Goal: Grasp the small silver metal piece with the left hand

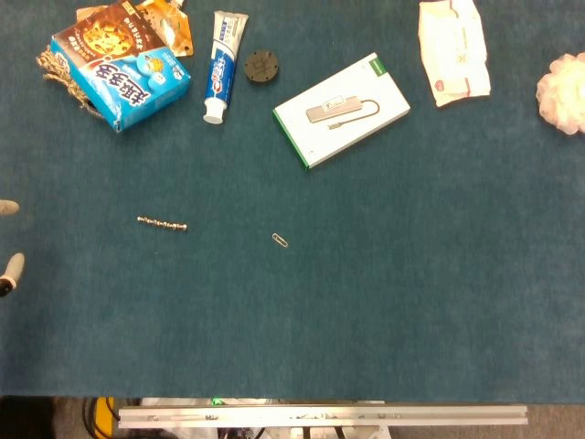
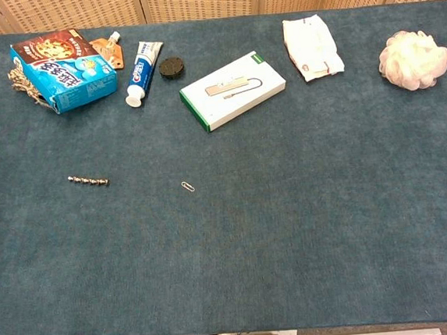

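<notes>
A small silver paper clip [image 1: 281, 240] [image 2: 187, 186] lies flat on the blue cloth near the middle. Left of it lies a short silver row of metal beads [image 1: 162, 223] [image 2: 88, 180]. Only two pale fingertips of my left hand [image 1: 9, 240] show, at the left edge of the head view. They are spread apart with nothing between them, well left of the bead row and touching neither metal piece. The chest view does not show this hand. My right hand is out of both views.
Along the far side sit a blue cookie box [image 1: 121, 66], a toothpaste tube [image 1: 222, 64], a black round disc [image 1: 260, 67], a white box with green edge [image 1: 341, 110], a white packet [image 1: 452, 50] and a white bath puff [image 2: 410, 59].
</notes>
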Robot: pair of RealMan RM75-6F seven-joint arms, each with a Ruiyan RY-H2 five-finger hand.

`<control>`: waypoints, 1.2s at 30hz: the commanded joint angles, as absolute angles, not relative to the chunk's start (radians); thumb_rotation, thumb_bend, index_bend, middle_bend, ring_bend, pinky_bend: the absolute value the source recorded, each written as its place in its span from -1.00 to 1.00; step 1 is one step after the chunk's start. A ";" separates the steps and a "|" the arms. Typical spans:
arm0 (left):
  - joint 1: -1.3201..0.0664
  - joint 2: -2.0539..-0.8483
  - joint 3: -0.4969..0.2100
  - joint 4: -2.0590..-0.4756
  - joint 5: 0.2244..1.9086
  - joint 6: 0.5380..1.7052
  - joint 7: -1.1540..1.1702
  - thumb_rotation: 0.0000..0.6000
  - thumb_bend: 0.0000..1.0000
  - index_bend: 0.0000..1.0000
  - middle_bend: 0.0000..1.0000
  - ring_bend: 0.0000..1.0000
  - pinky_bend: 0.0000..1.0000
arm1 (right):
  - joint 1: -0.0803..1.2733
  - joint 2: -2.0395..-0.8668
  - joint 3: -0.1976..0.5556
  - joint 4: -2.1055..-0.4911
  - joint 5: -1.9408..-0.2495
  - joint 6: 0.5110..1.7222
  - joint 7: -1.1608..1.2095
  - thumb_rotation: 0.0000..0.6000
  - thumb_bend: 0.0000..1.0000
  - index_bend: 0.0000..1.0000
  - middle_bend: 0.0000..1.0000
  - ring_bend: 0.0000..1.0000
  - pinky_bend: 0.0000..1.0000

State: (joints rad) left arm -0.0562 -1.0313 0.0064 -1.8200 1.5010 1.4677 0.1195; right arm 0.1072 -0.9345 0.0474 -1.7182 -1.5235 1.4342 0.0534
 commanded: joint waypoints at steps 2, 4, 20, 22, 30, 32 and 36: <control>-0.056 -1.031 0.007 -1.815 1.502 1.467 0.115 1.00 -0.39 -0.40 -0.40 -0.43 -0.36 | 0.108 -0.934 0.048 -1.720 -1.524 1.434 0.051 1.00 -0.53 -0.31 -0.20 -0.35 -0.05; -0.057 -1.032 0.007 -1.812 1.504 1.466 0.113 1.00 -0.39 -0.40 -0.40 -0.43 -0.36 | 0.108 -0.932 0.051 -1.722 -1.526 1.438 0.049 1.00 -0.53 -0.31 -0.20 -0.35 -0.05; -0.185 -1.048 0.004 -1.740 1.545 1.282 0.106 1.00 -0.39 -0.41 -0.22 -0.25 -0.26 | 0.113 -0.926 0.071 -1.732 -1.550 1.475 0.052 1.00 -0.53 -0.31 -0.20 -0.35 -0.05; -0.208 -1.059 0.002 -1.724 1.545 1.247 0.115 1.00 -0.39 -0.41 -0.11 -0.12 -0.05 | 0.113 -0.925 0.072 -1.731 -1.549 1.474 0.052 1.00 -0.53 -0.31 -0.20 -0.35 -0.05; -0.314 -1.143 -0.008 -1.664 1.522 1.095 0.193 1.00 -0.41 -0.34 0.48 0.49 0.81 | 0.125 -0.928 0.074 -1.725 -1.537 1.450 0.050 1.00 -0.53 -0.31 -0.20 -0.35 -0.05; -0.336 -1.173 -0.015 -1.644 1.506 1.065 0.231 1.00 -0.41 -0.31 0.58 0.58 0.89 | 0.128 -0.931 0.074 -1.721 -1.534 1.443 0.052 1.00 -0.53 -0.31 -0.20 -0.35 -0.05; -0.371 -1.231 -0.026 -1.609 1.468 1.021 0.283 1.00 -0.41 -0.24 0.68 0.67 0.97 | 0.131 -0.933 0.074 -1.714 -1.527 1.435 0.053 1.00 -0.53 -0.31 -0.20 -0.35 -0.05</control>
State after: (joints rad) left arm -0.3522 -1.2073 -0.0180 -1.6277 1.4876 1.0426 0.2656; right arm 0.1304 -0.9328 0.0739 -1.7148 -1.5268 1.4352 0.0530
